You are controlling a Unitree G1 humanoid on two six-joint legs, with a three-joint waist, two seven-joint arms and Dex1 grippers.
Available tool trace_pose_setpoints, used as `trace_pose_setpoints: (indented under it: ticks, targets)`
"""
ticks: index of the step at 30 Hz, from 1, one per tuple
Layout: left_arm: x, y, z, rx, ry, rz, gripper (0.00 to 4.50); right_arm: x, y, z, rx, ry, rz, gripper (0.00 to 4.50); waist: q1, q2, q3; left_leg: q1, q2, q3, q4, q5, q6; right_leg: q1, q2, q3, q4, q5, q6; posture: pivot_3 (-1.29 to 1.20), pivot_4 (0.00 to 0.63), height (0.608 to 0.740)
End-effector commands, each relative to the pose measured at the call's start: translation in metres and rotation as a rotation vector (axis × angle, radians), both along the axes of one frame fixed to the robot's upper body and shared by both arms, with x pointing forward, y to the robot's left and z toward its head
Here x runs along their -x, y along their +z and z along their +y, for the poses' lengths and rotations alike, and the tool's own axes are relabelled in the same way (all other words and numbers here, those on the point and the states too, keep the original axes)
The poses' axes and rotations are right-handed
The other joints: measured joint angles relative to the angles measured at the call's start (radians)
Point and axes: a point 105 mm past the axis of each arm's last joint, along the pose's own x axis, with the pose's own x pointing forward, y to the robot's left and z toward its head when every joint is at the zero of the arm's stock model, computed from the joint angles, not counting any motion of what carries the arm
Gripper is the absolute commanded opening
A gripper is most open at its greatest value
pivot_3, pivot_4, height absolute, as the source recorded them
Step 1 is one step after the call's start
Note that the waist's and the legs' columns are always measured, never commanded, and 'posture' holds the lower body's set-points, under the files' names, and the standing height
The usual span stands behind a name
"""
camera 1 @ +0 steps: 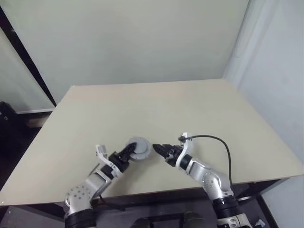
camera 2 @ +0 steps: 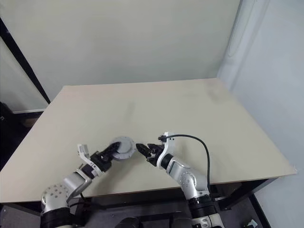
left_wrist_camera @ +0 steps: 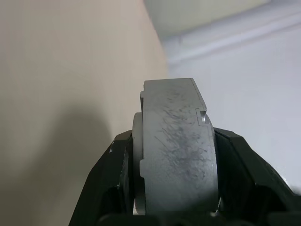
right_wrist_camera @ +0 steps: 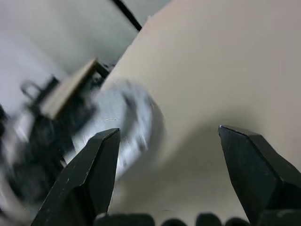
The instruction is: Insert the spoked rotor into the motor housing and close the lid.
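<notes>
My left gripper [camera 1: 132, 150] is shut on a thick pale grey round piece [camera 1: 140, 147], which I take for the motor housing. It is held just above the table near the front edge. In the left wrist view the housing [left_wrist_camera: 176, 150] stands edge-on between the two black fingers, with a thinner disc, apparently the lid [left_wrist_camera: 137, 150], flat against one face. The spoked rotor is hidden. My right gripper [camera 1: 156, 149] is open and empty. Its tips point at the housing [right_wrist_camera: 134, 117] from the right, a small gap away.
The beige table [camera 1: 190, 104] stretches far behind both grippers. Its front edge lies close under the arms. A black cable [camera 1: 223, 142] loops off the right wrist. A pale wall stands behind the table and a dark post [camera 1: 28, 61] at the left.
</notes>
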Motion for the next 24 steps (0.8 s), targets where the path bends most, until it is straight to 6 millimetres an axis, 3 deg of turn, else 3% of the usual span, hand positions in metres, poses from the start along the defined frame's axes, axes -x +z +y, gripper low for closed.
trace_pose_setpoints:
  ticks: [1,7,10,24]
  targets:
    - [-0.013,0.031,0.025,-0.199,0.096,-0.130,2.00,0.004,0.025,0.004,0.102,0.069,-0.279,3.62,0.000,0.000,0.000,0.000,0.000,0.000,0.000,0.000,0.000,0.000,0.000,0.000,0.000,0.000,0.000,0.00,0.000,0.740]
    - [-0.031,0.028,0.072,-0.547,0.282,-0.125,2.00,0.016,0.022,0.006,0.300,0.204,-0.524,3.62,0.005,-0.001,0.000,0.001,-0.001,0.000,0.001,0.000,0.000,0.001,0.000,0.001,0.000,0.000,0.000,0.00,0.000,0.740]
    - [-0.037,0.022,0.084,-0.649,0.326,-0.110,2.00,0.020,0.020,0.009,0.332,0.246,-0.565,3.62,0.007,-0.002,0.000,0.001,-0.001,-0.001,0.001,0.000,0.000,0.001,0.000,0.001,0.000,0.000,0.000,0.00,0.000,0.740]
    - [-0.042,-0.015,0.099,-0.744,0.358,0.016,2.00,0.021,0.015,0.009,0.376,0.269,-0.576,3.62,0.025,-0.007,-0.001,0.004,-0.001,-0.001,0.003,0.000,0.000,0.005,0.000,0.000,0.001,0.001,0.001,0.00,0.000,0.740]
